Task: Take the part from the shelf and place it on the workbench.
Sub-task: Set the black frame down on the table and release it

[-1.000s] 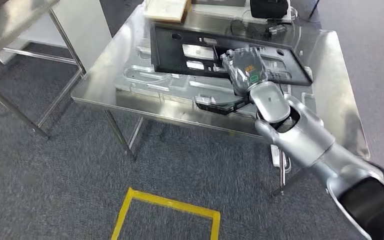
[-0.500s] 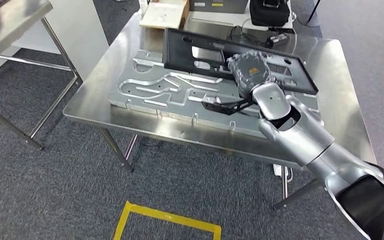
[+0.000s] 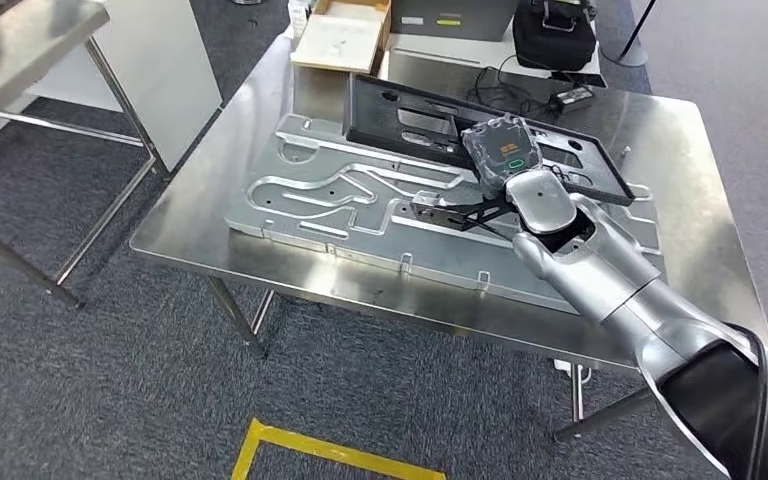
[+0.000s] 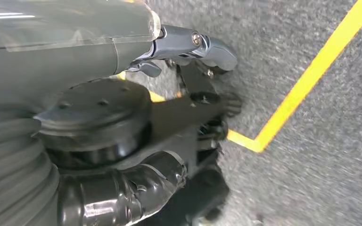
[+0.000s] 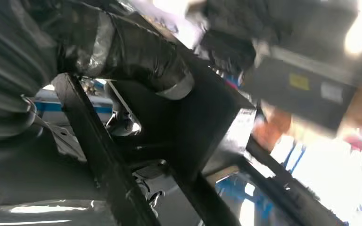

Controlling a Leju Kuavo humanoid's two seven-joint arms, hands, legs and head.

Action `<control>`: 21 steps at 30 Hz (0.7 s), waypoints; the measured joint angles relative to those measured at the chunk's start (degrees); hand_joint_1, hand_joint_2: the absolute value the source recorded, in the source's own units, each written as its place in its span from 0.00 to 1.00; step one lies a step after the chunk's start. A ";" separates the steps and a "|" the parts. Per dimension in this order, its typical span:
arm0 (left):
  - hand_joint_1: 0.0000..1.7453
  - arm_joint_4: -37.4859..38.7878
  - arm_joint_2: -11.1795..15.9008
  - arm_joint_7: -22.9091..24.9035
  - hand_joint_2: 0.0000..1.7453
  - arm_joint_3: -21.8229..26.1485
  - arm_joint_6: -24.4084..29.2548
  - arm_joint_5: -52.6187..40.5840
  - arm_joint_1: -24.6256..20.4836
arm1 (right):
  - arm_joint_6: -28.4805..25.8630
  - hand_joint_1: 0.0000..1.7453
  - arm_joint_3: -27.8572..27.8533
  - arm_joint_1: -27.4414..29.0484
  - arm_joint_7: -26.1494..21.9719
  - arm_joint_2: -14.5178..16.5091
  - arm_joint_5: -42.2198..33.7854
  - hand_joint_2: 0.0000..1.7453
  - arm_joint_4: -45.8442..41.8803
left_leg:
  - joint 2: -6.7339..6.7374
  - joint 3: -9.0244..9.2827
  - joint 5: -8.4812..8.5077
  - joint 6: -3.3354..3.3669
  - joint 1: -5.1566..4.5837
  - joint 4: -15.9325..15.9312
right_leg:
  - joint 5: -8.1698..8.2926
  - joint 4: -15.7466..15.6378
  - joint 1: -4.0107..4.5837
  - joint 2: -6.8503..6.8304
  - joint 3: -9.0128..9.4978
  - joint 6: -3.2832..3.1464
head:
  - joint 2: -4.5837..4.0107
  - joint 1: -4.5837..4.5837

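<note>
Currently the right robot hand point(image 3: 501, 152) grips one black part point(image 3: 480, 135) over the desk point(image 3: 210, 190); one grooved metal plate point(image 3: 360, 215) lies beneath, one cardboard box point(image 3: 345, 40) beyond.

No text, label or number is sharp enough to read.

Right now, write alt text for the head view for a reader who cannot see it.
The robot's right hand holds a black flat part tilted above a grey metal fixture plate lying on a steel workbench. A cardboard box and a black bag sit at the far edge.
</note>
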 joint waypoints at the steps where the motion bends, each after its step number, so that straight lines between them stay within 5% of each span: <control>1: 0.00 0.00 0.01 0.07 1.00 0.00 -0.03 0.04 -0.09 | -0.15 1.00 -0.01 0.00 -0.17 0.31 -0.10 1.00 1.41 | -0.04 -0.15 -0.01 -0.02 0.01 0.10 | 0.10 -0.62 0.01 0.02 0.28 0.07 | 0.00 0.03; 13: 0.00 0.00 0.11 0.08 1.00 0.02 -0.49 0.79 -0.40 | 0.41 1.00 -0.02 0.12 -0.79 2.61 -1.26 1.00 12.50 | 0.12 0.08 -0.22 -0.61 -0.02 -0.54 | 0.00 -0.45 0.05 0.20 0.19 0.02 | 0.00 -0.01; 17: 0.00 0.00 0.41 1.40 1.00 0.02 -2.81 0.92 -0.36 | 0.12 0.00 -0.08 0.29 -1.55 3.65 -2.09 0.00 18.68 | 0.10 0.13 -0.11 -0.75 0.00 -0.56 | 0.13 -0.37 0.02 0.14 0.26 -0.08 | 0.00 -0.01; 20: 0.00 0.00 0.80 2.50 1.00 0.02 -3.79 0.51 -0.40 | 0.72 0.00 -0.09 0.70 -1.84 4.91 -2.56 0.00 22.57 | 0.19 0.23 -0.10 -0.77 -0.05 -0.54 | 0.22 -0.36 -0.03 0.26 0.30 -0.10 | 0.00 -0.01; 21: 0.00 0.00 0.89 2.72 0.75 0.02 -3.76 0.41 -0.40 | 0.91 0.00 -0.10 0.86 -1.86 5.33 -2.70 0.00 23.70 | 0.22 0.25 -0.09 -0.77 -0.07 -0.54 | 0.24 -0.36 -0.03 0.27 0.31 -0.09 | 0.00 -0.01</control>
